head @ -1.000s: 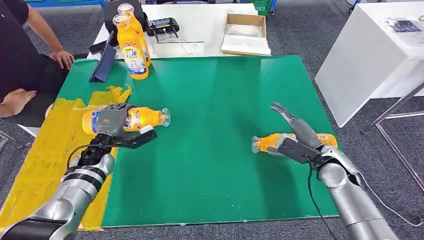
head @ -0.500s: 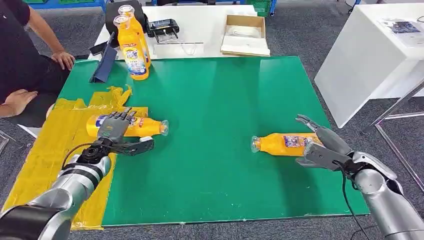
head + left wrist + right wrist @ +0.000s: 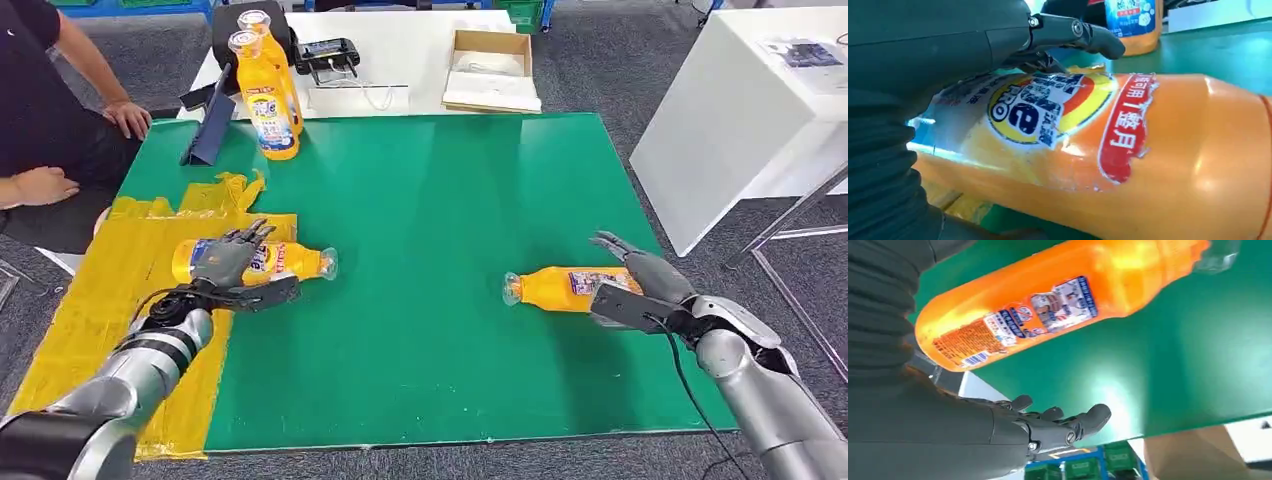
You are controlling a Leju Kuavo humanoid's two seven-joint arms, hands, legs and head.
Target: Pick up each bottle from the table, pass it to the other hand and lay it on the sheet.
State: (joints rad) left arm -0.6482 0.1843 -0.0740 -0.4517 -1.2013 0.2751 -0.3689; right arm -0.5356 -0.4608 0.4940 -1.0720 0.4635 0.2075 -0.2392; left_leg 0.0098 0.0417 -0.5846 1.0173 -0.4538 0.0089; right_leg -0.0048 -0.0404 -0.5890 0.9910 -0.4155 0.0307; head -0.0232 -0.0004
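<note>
Your left hand (image 3: 228, 262) lies spread on one orange plastic bottle (image 3: 262, 262) at the yellow sheet's (image 3: 95, 300) edge; your right hand (image 3: 640, 288), open, flanks a second bottle (image 3: 562, 287) well right of the sheet; two bottles (image 3: 262, 85) stand beyond it.

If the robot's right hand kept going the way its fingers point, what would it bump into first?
Probably nothing soon. The right hand points away from the robot, across the bare green mat. The orange bottle lies just beside it, so it might brush that; depth is unclear.

left hand (image 3: 232, 262) fingers spread; right hand (image 3: 640, 285) open, low
</note>
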